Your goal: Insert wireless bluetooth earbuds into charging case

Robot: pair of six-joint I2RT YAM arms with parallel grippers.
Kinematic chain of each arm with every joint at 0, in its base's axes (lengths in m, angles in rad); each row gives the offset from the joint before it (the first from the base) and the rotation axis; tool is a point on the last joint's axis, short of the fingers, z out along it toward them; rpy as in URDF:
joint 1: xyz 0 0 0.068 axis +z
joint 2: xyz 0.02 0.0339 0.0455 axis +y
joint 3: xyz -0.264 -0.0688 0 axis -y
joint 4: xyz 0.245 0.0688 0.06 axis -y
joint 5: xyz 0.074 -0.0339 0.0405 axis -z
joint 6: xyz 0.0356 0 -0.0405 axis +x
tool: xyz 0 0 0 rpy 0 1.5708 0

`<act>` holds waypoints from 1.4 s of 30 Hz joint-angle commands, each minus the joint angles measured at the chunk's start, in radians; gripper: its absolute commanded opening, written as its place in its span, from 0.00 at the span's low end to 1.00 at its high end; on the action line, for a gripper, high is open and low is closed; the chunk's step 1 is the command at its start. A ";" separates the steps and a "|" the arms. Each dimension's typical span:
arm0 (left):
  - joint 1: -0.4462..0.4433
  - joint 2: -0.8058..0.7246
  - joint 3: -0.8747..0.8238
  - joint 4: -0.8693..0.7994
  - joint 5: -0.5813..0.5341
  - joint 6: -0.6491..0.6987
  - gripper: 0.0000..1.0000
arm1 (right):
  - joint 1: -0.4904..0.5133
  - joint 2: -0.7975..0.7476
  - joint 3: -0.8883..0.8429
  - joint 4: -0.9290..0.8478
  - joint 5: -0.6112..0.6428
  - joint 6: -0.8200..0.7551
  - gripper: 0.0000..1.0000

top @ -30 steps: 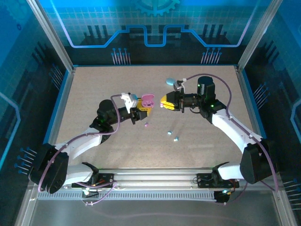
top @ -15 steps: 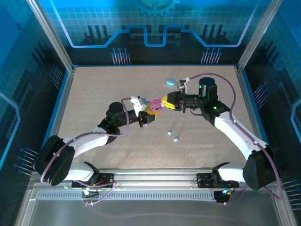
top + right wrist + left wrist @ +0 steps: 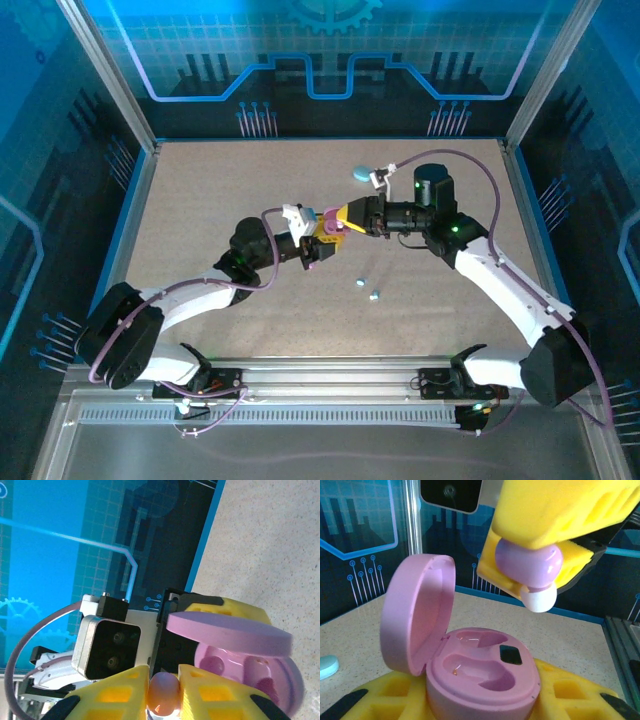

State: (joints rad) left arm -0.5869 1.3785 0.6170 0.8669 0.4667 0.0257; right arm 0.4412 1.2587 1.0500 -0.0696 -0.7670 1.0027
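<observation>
Nearest the arm bases, two pale blue buds (image 3: 361,283) (image 3: 375,295) lie loose on the tabletop (image 3: 200,200), close together and clear of both arms. Just beyond them, the left tool (image 3: 318,240) is clamped on the base of a pink case (image 3: 485,680), its yellow fingers (image 3: 370,697) hugging it on either side. The lid (image 3: 417,612) stands open, tipped back on its hinge. The two hollows (image 3: 480,667) inside are both bare, with a small dark square beside them. Meeting it from the far side, the right tool (image 3: 345,217) pinches a purple earbud (image 3: 527,562) between its pads. The earbud's white tip points down and hangs over the open case, not touching it. Farther back on the tabletop sits a rounded pale blue case (image 3: 360,174), well apart from the pink one.
</observation>
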 commanded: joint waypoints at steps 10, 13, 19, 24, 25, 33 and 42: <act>-0.022 0.021 0.048 0.063 -0.005 -0.008 0.31 | 0.076 -0.018 0.082 -0.169 0.205 -0.163 0.22; -0.025 0.022 0.050 0.065 -0.005 -0.008 0.31 | 0.079 -0.016 0.079 -0.161 0.215 -0.156 0.22; -0.026 0.024 0.049 0.071 -0.007 -0.012 0.31 | 0.089 -0.005 0.085 -0.160 0.219 -0.158 0.22; -0.027 0.024 0.048 0.074 -0.009 -0.012 0.31 | 0.098 0.003 0.090 -0.154 0.223 -0.158 0.22; -0.027 0.023 0.046 0.076 -0.010 -0.011 0.31 | 0.101 0.004 0.091 -0.154 0.225 -0.159 0.22; -0.027 0.024 0.045 0.086 -0.032 -0.015 0.31 | 0.121 0.017 0.117 -0.228 0.265 -0.202 0.23; -0.027 0.017 0.041 0.098 -0.028 -0.018 0.31 | 0.137 0.026 0.144 -0.331 0.341 -0.259 0.26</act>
State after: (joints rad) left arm -0.6071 1.3945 0.6331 0.8993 0.4412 0.0250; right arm 0.5594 1.2728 1.1675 -0.3149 -0.4843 0.7883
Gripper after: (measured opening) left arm 0.380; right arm 0.257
